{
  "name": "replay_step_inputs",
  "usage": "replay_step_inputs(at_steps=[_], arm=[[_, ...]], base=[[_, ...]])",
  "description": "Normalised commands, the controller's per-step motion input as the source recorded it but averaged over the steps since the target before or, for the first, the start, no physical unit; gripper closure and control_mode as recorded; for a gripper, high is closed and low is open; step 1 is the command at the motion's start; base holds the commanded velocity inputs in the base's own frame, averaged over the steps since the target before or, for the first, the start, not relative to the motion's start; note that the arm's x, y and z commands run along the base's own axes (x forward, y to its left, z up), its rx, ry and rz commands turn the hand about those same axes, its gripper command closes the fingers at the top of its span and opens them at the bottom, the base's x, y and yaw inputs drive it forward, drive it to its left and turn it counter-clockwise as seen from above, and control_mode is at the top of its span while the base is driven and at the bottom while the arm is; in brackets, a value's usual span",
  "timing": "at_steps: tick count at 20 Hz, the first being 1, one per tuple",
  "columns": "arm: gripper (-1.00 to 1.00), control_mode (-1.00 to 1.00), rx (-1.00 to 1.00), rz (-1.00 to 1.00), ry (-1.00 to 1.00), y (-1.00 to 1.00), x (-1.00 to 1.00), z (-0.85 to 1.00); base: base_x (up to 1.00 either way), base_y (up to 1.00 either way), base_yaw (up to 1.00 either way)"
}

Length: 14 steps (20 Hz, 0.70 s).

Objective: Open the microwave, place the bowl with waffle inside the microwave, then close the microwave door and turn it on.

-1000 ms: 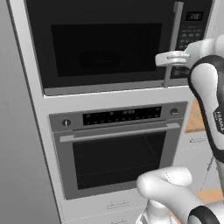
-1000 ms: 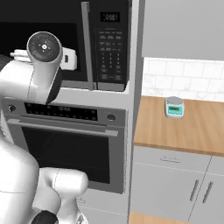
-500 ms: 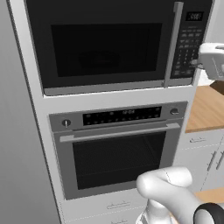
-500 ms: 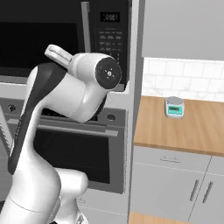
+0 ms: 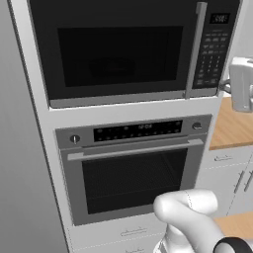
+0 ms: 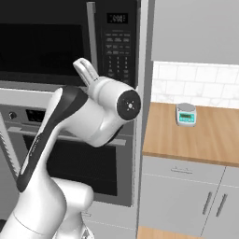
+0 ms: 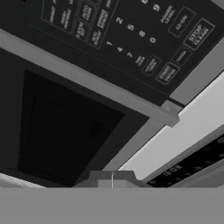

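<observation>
The black microwave (image 5: 123,49) is built in above the oven, and its microwave door (image 5: 116,54) is shut flat, with the grey bar handle (image 5: 196,49) upright beside the keypad (image 5: 212,49). The bowl and waffle are hidden; behind the dark glass I make out only a dim round shape. My gripper (image 6: 85,69) is shut and empty, pointing up at the lower part of the keypad (image 6: 117,51), just right of the handle (image 6: 92,32). In the hand view the closed fingertips (image 7: 112,178) face the handle (image 7: 87,78) and keypad (image 7: 131,35) from close by.
The oven (image 5: 133,168), with its horizontal handle and knobs, sits under the microwave. To the right is a wooden counter (image 6: 196,135) carrying a small digital scale (image 6: 186,114), with grey cabinet drawers below it. A grey wall panel (image 5: 20,173) bounds the left side.
The gripper has left the door handle and moved right and slightly down, toward the keypad side. The arm has swung across in front of the oven. The door stays shut.
</observation>
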Motion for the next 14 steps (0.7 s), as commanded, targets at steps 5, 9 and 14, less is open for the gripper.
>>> replay_step_inputs(at_steps=[5,9,14], arm=[[1.00,-1.00,0.00,0.00,0.00,-0.21,0.20,-0.09],[1.00,-1.00,0.02,0.00,0.01,-0.23,0.44,-0.18],[1.00,-1.00,0.01,0.00,0.00,-0.11,0.38,-0.13]], base=[[0.00,0.00,0.00],[0.00,0.00,0.00],[0.00,0.00,0.00]])
